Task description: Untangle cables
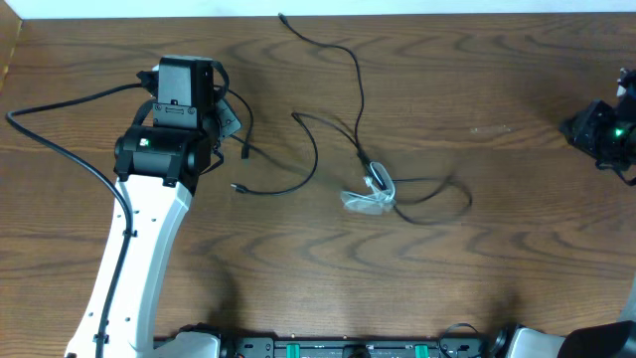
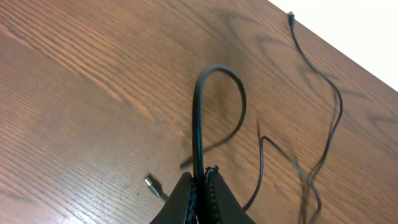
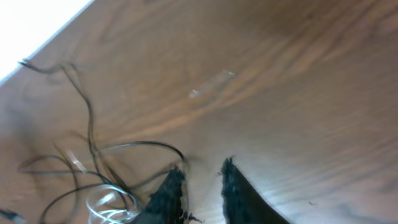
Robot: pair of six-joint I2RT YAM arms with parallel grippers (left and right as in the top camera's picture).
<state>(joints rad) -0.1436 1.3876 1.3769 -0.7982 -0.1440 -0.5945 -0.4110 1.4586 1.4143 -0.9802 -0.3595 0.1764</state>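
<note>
My left gripper (image 1: 227, 117) (image 2: 204, 174) is shut on a short black cable (image 2: 200, 112), which loops up out of the jaws and ends loose above the wood (image 1: 245, 153). Another black cable (image 1: 314, 149) runs from a plug (image 1: 237, 186) (image 2: 151, 183) near that gripper toward the tangle. A long black cable (image 1: 356, 80) (image 2: 329, 93) comes down from the far edge into the same tangle, where the coiled white cable (image 1: 368, 199) (image 3: 109, 202) lies. My right gripper (image 1: 596, 129) (image 3: 202, 169) is open at the far right with nothing between its fingers, well away from the tangle.
The wooden table's far edge (image 1: 397, 14) runs along the top, close to the long cable's plug (image 2: 291, 15). A thick black lead (image 1: 60, 149) trails from the left arm across the left side. A black cable loop (image 1: 442, 194) lies right of the white coil.
</note>
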